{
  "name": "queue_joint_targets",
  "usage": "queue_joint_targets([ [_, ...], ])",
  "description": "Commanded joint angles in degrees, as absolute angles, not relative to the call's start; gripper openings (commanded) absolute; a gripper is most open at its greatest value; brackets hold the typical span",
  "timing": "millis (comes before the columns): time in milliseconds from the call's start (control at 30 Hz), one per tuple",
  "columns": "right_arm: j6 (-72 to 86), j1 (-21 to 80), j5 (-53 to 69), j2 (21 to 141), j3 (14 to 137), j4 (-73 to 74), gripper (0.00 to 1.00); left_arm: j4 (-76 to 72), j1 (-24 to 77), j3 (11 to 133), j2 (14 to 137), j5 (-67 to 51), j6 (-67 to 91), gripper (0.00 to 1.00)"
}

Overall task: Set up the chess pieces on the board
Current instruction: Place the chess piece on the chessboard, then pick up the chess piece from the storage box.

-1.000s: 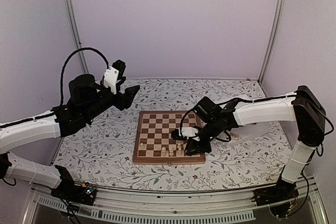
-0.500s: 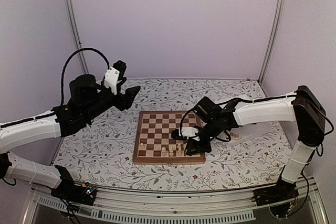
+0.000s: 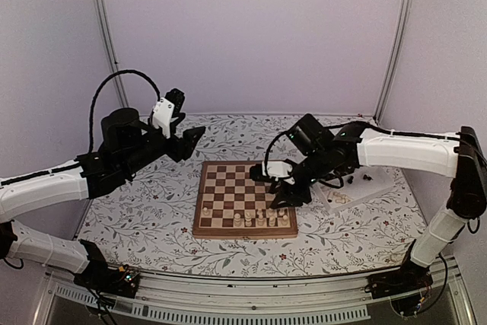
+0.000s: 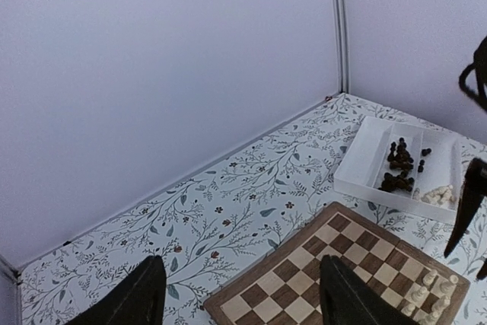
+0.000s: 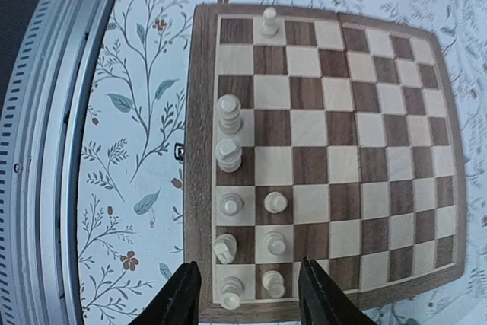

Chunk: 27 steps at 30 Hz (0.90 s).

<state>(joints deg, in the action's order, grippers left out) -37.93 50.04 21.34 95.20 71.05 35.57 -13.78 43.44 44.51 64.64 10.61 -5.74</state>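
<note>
Two grippers show, and neither holds anything. At the left, the left gripper (image 3: 196, 134) hangs high over the rear left of the table. Its fingers are spread wide with bare air between them, and it is well apart from the board (image 3: 228, 188).

The board lies in the middle, square to the near edge. Nine cream chess pieces (image 5: 229, 154) stand on it. One stands alone at the board's left side. Two taller ones stand in the nearest row, and the rest sit in pairs along the two nearest rows toward the right corner. No dark piece is on the board.

Over that right part hovers the right gripper (image 5: 249, 279), jaws parted and empty.

Further right, near the board's right edge, sits the tray (image 3: 384, 184). Its dark pieces (image 4: 399, 165) are heaped in one compartment, and a few cream ones (image 4: 440, 194) lie in the next.

The coming pick probably turns on this: the unplaced pieces lie to the right of the right gripper, while the left gripper would have to cross the whole board. The right arm is plainly the nearer one.

The pieces look small, turned and slender. They are tumbled together, so which way any single piece's long axis points cannot be told.
</note>
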Motion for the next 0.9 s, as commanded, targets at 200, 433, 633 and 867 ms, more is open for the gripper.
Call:
queue_joint_targets([
  [200, -36.5, 24.4, 22.6, 76.6, 78.1, 32.7, 0.91, -7.3, 42.8, 53.8, 68.3, 2.8, -2.9, 0.78],
  [433, -32.1, 7.9, 29.7, 77.0, 71.3, 29.0, 0.72, -2.1, 43.0, 64.9, 76.4, -2.2, -0.2, 0.92],
  [633, -40.7, 8.0, 19.2, 82.4, 65.1, 36.9, 0.38, 4.4, 43.0, 71.0, 82.7, -3.6, 1.4, 0.83],
  [867, -42.2, 11.4, 14.5, 86.8, 61.7, 40.1, 0.30, 5.2, 42.9, 72.3, 85.8, -3.0, 1.3, 0.82],
])
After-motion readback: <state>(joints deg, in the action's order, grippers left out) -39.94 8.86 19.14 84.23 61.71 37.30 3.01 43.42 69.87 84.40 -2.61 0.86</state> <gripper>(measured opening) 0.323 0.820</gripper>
